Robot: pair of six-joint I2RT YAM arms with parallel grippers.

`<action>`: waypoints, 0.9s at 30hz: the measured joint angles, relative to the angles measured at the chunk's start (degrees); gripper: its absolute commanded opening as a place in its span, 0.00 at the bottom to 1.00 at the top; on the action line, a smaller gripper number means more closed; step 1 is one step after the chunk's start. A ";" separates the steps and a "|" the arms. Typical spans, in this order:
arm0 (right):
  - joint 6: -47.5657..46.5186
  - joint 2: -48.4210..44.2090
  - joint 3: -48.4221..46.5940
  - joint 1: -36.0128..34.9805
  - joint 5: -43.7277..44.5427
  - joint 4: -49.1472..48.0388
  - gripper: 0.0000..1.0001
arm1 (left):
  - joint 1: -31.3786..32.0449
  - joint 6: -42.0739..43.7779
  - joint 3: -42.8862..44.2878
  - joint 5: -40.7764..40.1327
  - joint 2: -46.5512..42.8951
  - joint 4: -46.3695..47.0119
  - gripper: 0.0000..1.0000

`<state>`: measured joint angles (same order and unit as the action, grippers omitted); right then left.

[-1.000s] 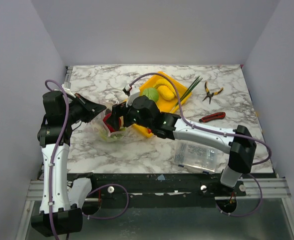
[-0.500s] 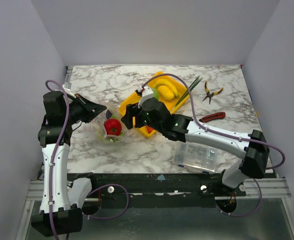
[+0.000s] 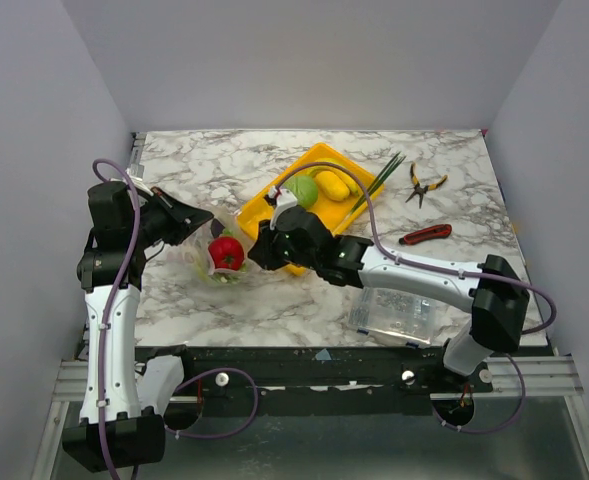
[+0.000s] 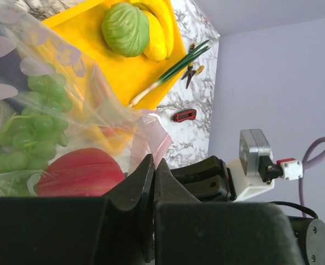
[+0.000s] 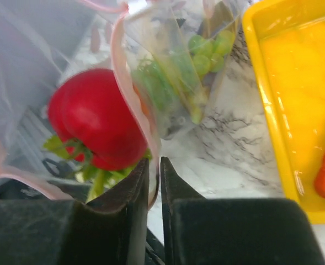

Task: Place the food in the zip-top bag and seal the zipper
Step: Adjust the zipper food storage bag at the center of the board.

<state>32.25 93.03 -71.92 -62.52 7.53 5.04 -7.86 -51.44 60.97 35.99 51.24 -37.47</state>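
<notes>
Tomato (image 3: 227, 255) dropped into zip-top bag (image 3: 205, 268).

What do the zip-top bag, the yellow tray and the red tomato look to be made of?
The zip-top bag: thin clear plastic film, glossy; it creases and shows the grapes through it. The yellow tray: probably rigid moulded plastic, smooth, with a raised rim. The red tomato: likely toy plastic or rubber; evenly coloured, slightly shiny skin.
</notes>
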 measured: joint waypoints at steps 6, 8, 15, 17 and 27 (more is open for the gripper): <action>-0.39 2.58 -9.73 0.00 -0.94 2.54 0.00 | 0.00 2.49 2.34 -4.92 -0.04 -3.28 0.00; -0.81 3.98 -15.56 0.00 -1.31 3.78 0.00 | 0.00 3.65 4.57 -8.24 -0.35 -5.05 0.00; -0.72 8.57 -30.73 0.15 -5.77 4.55 0.00 | -0.02 8.70 13.33 -23.50 -5.57 -12.11 0.00; -0.48 9.07 -31.36 0.15 -7.15 4.11 0.00 | -0.02 9.68 13.81 -25.94 -7.19 -12.61 0.00; 2.05 14.27 -31.06 0.46 -10.64 4.15 0.00 | -0.02 10.05 8.90 -25.49 -5.64 -13.84 0.00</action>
<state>34.30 107.31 -102.98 -62.06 -3.11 9.19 -7.88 -41.39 69.87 10.50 45.60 -51.31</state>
